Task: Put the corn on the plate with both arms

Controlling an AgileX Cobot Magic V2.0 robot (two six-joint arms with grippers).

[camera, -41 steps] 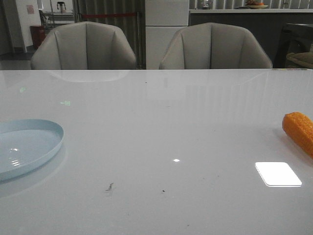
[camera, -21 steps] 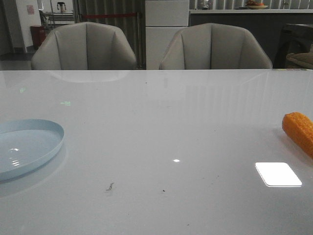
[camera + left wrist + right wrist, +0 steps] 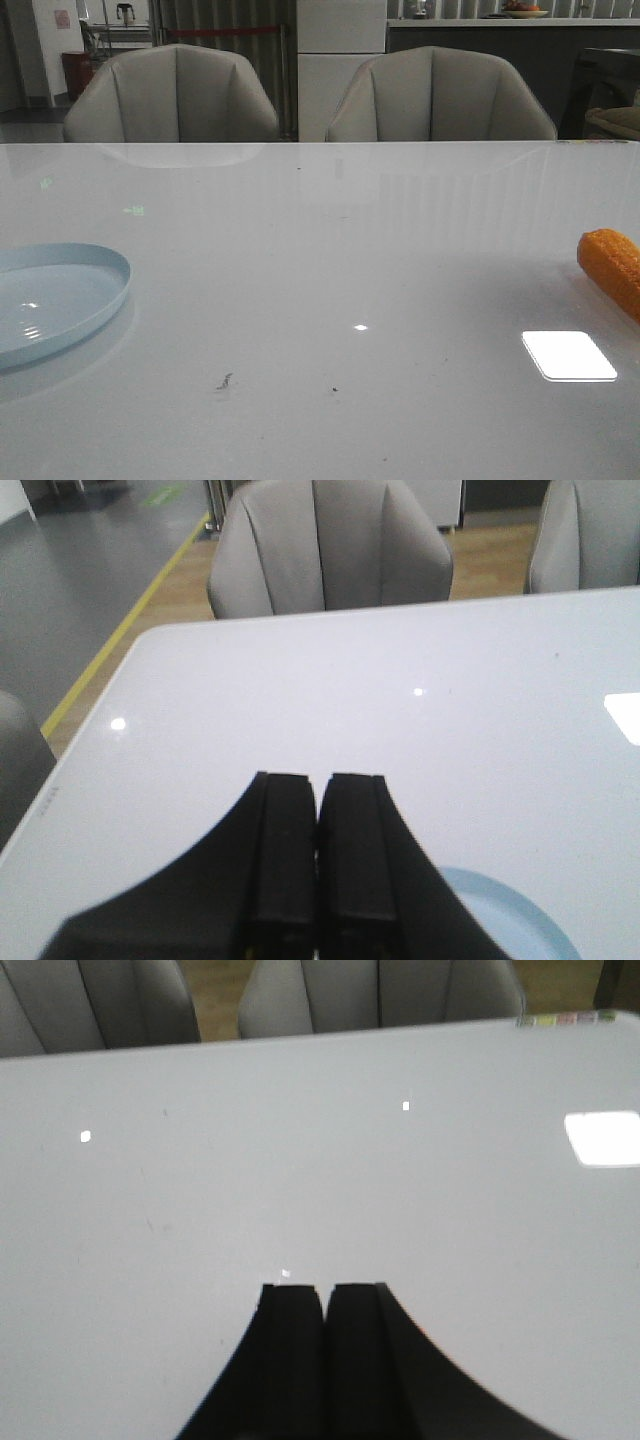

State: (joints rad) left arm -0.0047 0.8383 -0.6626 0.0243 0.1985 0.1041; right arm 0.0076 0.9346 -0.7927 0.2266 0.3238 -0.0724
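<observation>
The orange corn (image 3: 612,268) lies on the white table at the right edge of the front view, partly cut off. The pale blue plate (image 3: 60,300) sits at the left edge of the front view; a slice of it shows beside the left fingers in the left wrist view (image 3: 520,925). Neither arm shows in the front view. My left gripper (image 3: 318,780) is shut and empty above the table by the plate. My right gripper (image 3: 325,1290) is shut and empty over bare table; a thin sliver of the corn shows beside the fingers in its view.
Two grey chairs (image 3: 175,95) (image 3: 440,95) stand behind the table's far edge. The glossy white table (image 3: 330,250) carries a bright light reflection (image 3: 568,355) near the corn and a few small dark specks (image 3: 224,381).
</observation>
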